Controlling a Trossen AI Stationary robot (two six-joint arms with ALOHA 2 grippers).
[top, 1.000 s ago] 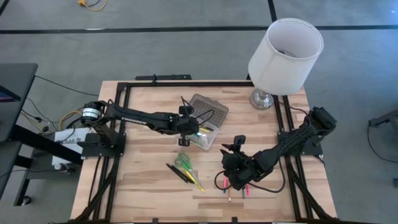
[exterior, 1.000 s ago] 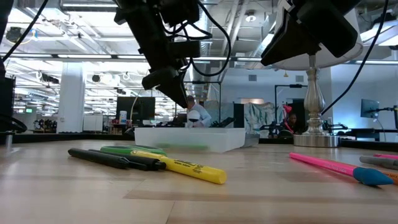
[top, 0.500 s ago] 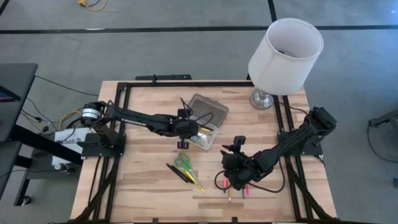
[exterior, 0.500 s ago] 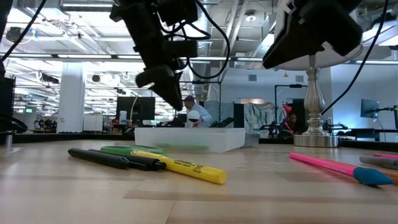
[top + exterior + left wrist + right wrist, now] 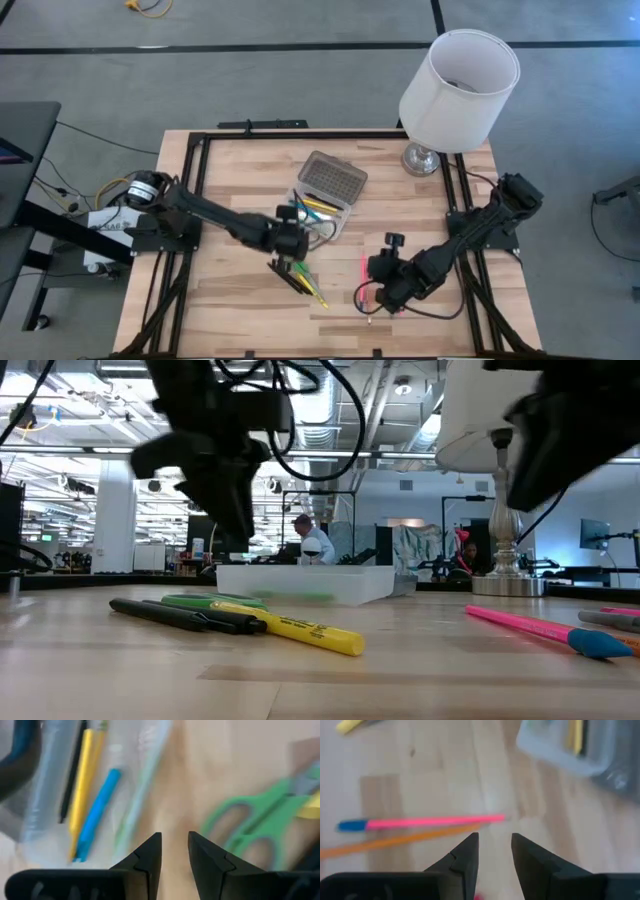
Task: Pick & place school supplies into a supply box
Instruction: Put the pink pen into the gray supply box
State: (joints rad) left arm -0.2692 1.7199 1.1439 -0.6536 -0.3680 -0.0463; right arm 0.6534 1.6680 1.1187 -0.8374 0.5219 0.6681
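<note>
Two arms work over the bench, and the open box sits near its middle toward the far edge, with a yellow pen and a blue pen inside. The left claw, slightly parted and empty, hangs just in front of the box beside the green scissors. The right claw, also slightly parted and empty, hovers toward the front-right corner over a pink pen and an orange pencil.
</note>
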